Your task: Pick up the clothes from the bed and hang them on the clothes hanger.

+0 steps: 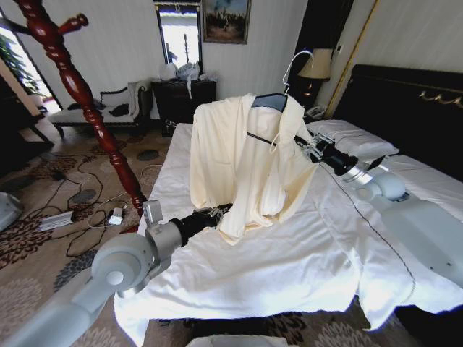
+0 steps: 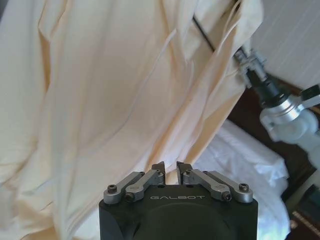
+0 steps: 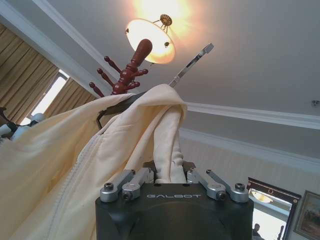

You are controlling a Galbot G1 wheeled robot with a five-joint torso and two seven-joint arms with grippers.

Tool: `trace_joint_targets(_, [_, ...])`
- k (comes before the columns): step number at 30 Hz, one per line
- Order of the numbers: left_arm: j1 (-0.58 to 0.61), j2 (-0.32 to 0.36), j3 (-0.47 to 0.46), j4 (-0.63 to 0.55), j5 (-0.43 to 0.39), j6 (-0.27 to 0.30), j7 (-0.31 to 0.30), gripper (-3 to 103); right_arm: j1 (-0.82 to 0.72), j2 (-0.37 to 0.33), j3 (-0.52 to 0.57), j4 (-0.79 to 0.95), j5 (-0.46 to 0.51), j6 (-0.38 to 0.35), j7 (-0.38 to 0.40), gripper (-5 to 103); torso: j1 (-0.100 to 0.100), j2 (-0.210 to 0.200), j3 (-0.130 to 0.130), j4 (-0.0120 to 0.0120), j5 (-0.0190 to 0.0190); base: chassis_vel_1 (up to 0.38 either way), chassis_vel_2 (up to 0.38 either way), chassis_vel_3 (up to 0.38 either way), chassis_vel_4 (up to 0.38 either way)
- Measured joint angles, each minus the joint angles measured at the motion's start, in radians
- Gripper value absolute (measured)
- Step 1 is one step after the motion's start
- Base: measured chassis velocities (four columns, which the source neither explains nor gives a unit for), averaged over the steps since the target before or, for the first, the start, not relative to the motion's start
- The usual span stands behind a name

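My right gripper (image 1: pixel 309 150) is raised above the bed (image 1: pixel 289 260) and its fingers (image 3: pixel 186 176) are closed on a fold of the clothes (image 1: pixel 239 163), at the shoulder on my right side. The cream fabric passes between the two fingers and goes up over the end of the clothes hanger (image 1: pixel 271 101). The hanger sits inside the shirt's shoulders, and its thin wire hook stands free above the collar.

My left gripper (image 1: pixel 215 213) is lower, near the bottom hem of the shirt, well above the white sheet. In the left wrist view its fingertips (image 2: pixel 159 169) stand almost together with a narrow gap, and I cannot tell if they hold any cloth.

The shirt hangs spread between my two arms, its lower edge above the sheet. The red-brown wooden coat stand (image 1: pixel 79 94) rises on my left, beside the bed.
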Motion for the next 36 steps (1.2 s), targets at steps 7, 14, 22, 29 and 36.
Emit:
trace_joint_targets(7, [0.026, 0.03, -0.086, -0.003, -0.044, 0.01, -0.062, 38, -0.001, -0.005, 0.004, -0.019, -0.017, 0.001, 0.009, 23, 0.0, 0.0, 0.0, 0.0002, 0.0, 0.0, 0.0, 0.0, 0.0])
trace_joint_targets(14, [-0.092, 0.028, -0.212, -0.003, -0.104, -0.099, -0.041, 65, -0.011, 0.003, -0.007, -0.006, -0.043, 0.007, 0.015, 23, 0.0, 0.0, 0.0, 0.0004, -0.0003, 0.0, 0.0, 0.0, 0.0])
trace_joint_targets(22, [-0.34, 0.022, -0.07, 0.087, -0.111, -0.054, -0.105, 96, -0.01, 0.032, -0.029, -0.001, -0.098, 0.02, 0.018, 23, 0.0, 0.0, 0.0, 0.0004, -0.0002, 0.0, 0.0, 0.0, 0.0])
trace_joint_targets(29, [-0.547, -0.002, 0.07, 0.219, -0.124, -0.028, -0.132, 100, -0.012, 0.044, -0.032, -0.007, -0.115, 0.026, 0.019, 23, 0.0, 0.0, 0.0, 0.0, 0.0, 0.0, 0.0, 0.0, 0.0])
trace_joint_targets(36, [-0.697, -0.084, 0.197, 0.338, -0.119, -0.031, -0.144, 100, -0.009, 0.052, -0.034, -0.017, -0.129, 0.031, 0.014, 23, 0.0, 0.0, 0.0, 0.0, 0.0, 0.0, 0.0, 0.0, 0.0])
